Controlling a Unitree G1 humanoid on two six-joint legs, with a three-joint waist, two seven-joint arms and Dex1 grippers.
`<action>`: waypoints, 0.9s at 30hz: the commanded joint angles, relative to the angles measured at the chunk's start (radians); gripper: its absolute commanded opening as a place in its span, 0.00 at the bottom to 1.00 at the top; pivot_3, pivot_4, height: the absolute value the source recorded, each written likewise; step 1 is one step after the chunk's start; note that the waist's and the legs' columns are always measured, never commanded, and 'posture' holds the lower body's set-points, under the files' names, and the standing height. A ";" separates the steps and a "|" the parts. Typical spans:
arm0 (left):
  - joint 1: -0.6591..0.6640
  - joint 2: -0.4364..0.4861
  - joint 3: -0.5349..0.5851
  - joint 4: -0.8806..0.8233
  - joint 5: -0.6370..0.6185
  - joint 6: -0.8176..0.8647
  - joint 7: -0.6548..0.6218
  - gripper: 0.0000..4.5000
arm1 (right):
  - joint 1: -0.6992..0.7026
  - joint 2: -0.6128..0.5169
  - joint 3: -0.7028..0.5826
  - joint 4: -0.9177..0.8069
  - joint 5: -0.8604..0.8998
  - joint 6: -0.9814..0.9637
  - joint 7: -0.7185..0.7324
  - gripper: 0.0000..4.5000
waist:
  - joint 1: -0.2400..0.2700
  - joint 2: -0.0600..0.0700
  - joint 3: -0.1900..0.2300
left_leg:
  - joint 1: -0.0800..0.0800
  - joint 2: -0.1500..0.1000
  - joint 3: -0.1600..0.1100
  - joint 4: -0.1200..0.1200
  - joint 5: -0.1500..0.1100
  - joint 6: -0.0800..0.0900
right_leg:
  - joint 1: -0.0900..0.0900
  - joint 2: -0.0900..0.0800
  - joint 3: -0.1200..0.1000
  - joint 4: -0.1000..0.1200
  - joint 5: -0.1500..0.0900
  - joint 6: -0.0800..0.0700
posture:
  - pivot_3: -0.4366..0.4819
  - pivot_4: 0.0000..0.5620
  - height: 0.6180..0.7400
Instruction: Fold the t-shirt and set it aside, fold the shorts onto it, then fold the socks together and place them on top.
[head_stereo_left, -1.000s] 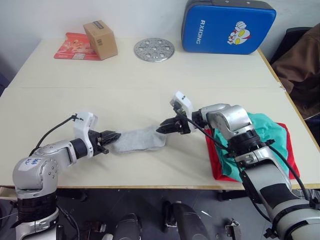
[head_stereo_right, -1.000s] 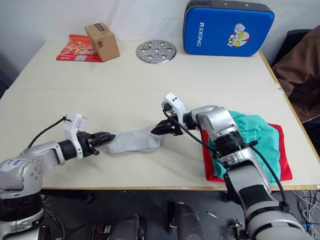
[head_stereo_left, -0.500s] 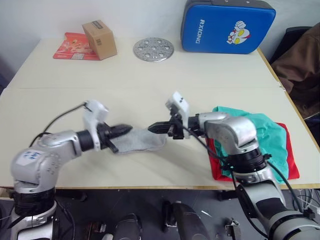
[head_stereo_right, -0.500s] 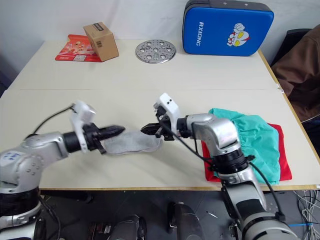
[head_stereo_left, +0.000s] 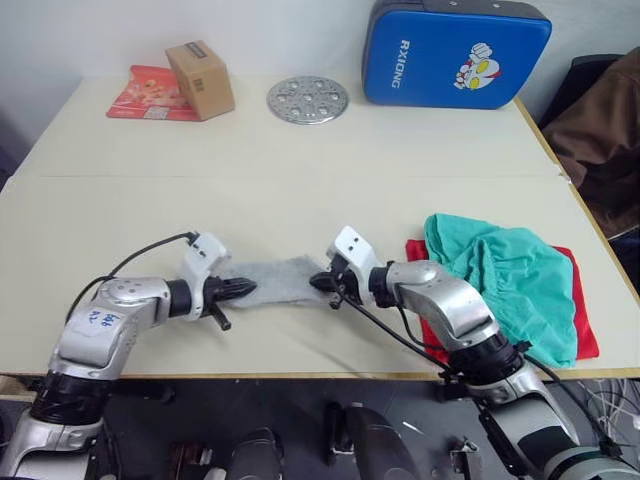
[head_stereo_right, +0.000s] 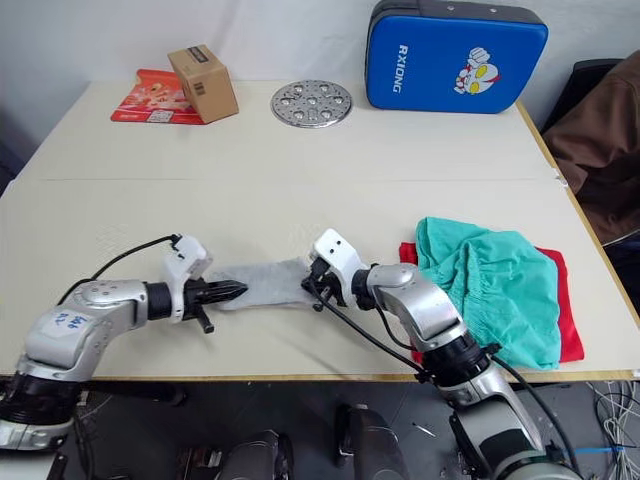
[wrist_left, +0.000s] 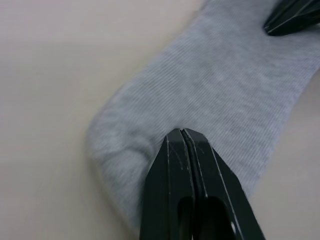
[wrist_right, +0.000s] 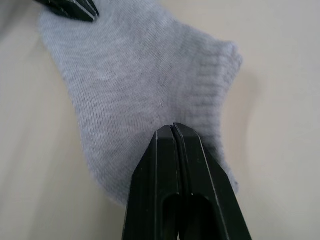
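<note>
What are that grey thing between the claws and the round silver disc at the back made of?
The socks look like soft knit fabric: fine ribbing shows, with a ribbed cuff. The disc looks like metal, dull silvery with round holes, though painted plastic cannot be ruled out.

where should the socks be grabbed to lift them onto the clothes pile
The socks lie flat and stretched lengthways on the table, so the two narrow ends are probably best, each approached low from its own side. The left gripper sits shut at the rounded toe end, the right gripper shut at the ribbed cuff end. Pinching both ends should stop the knit sagging on the way to the shorts.
</note>
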 joint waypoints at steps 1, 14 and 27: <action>0.042 0.023 0.115 -0.005 -0.029 0.040 0.013 0.00 | 0.020 -0.015 -0.008 0.010 0.003 0.029 0.005 0.00 | 0.001 0.000 0.000 | 0.000 0.000 0.000 0.000 0.000 0.000 | 0.000 0.000 0.000 0.000 0.000 0.000 | 0.48 0.27 1.00; 0.195 -0.247 0.724 -0.227 -0.507 0.683 0.266 0.31 | -0.012 0.048 -0.001 0.039 0.022 0.020 0.026 0.00 | 0.003 -0.001 0.000 | 0.001 0.000 -0.002 0.001 0.001 -0.001 | -0.001 0.000 0.000 0.000 0.000 0.000 | 0.48 0.27 1.00; 0.087 -0.516 0.612 -0.244 -0.468 0.790 0.465 0.97 | -0.006 0.045 0.006 0.017 0.017 0.032 0.028 0.00 | 0.010 -0.002 -0.003 | 0.000 -0.001 -0.002 0.002 0.000 -0.002 | 0.001 -0.001 0.000 -0.001 0.001 0.001 | 0.48 0.27 1.00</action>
